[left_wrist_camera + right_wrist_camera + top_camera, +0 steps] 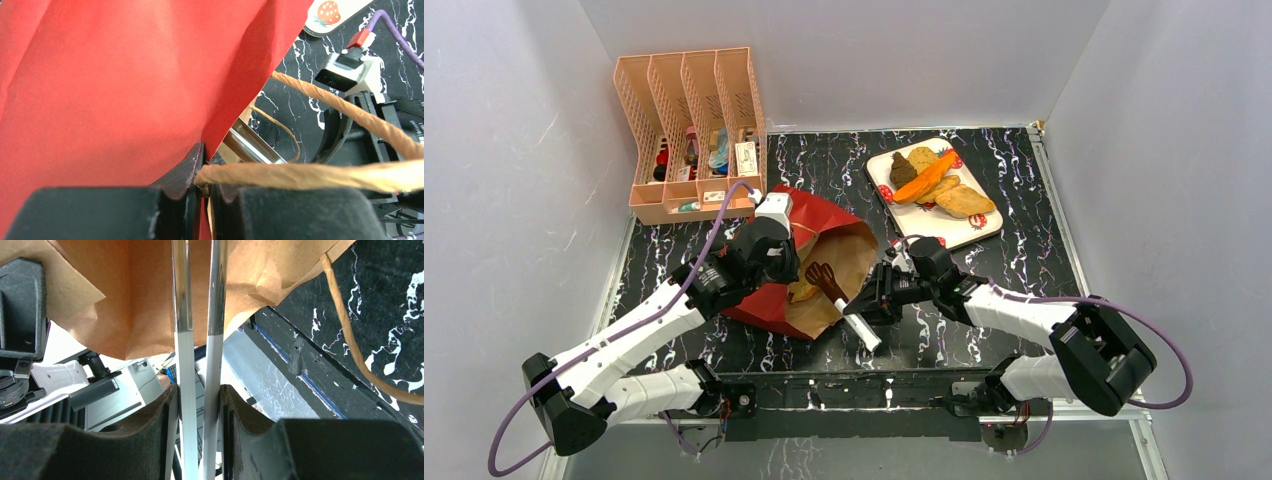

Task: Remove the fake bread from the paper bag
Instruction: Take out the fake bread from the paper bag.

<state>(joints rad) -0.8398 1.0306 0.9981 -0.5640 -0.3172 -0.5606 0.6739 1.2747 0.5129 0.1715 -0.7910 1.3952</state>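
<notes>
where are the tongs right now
The tongs are clamped in the right claw, near the middle of the top view, their tips reaching into the open mouth of the red paper bag beside a golden bread piece.

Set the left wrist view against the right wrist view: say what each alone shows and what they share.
Left wrist only: the red outside of the bag, a plate corner, and the left claw pinching a cord handle. Right wrist only: the bag's brown inside and the right claw shut on tongs. Both: the bag, a cord handle, the black marbled table and part of the tongs.
</notes>
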